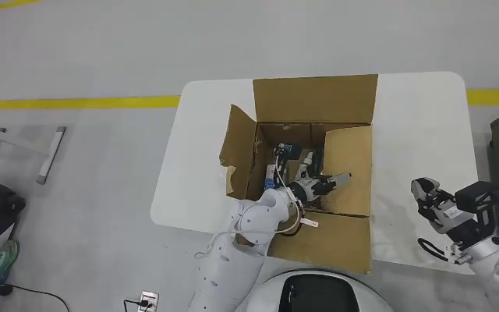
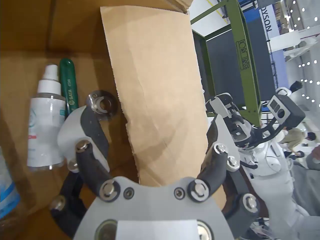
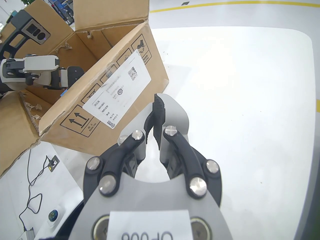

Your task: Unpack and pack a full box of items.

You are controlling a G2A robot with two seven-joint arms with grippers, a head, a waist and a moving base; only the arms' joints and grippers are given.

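Box (image 1: 312,97) stands upright on the white table (image 1: 421,117), mouth up. The far flap is raised, the left and near flaps are splayed outward, and the right flap (image 1: 348,168) is folded in over the opening.

Left gripper (image 1: 316,185) is down inside the box mouth. In its wrist view the jaws are spread wide, one finger (image 2: 85,126) on either side of the right flap (image 2: 155,76). I cannot tell whether either finger touches the flap, and nothing is grasped.

On the box floor:
- A spray bottle (image 2: 46,123) lies on its side.
- A green handle (image 2: 68,83) lies just beside it. Their long axes are parallel, with the nozzle and the handle's rounded end pointing toward the same box wall.
- A small metal disc (image 2: 102,104) with a centre hole lies flat near the handle, close to the finger on that side.
- Part of a blue-labelled bottle (image 2: 7,188) sits at the frame edge.

Right gripper (image 1: 425,195) hangs over bare table, to the right of the box and apart from it. Its pads (image 3: 158,116) are pressed together on nothing. It faces the box's outer wall, which carries a white label (image 3: 117,88).
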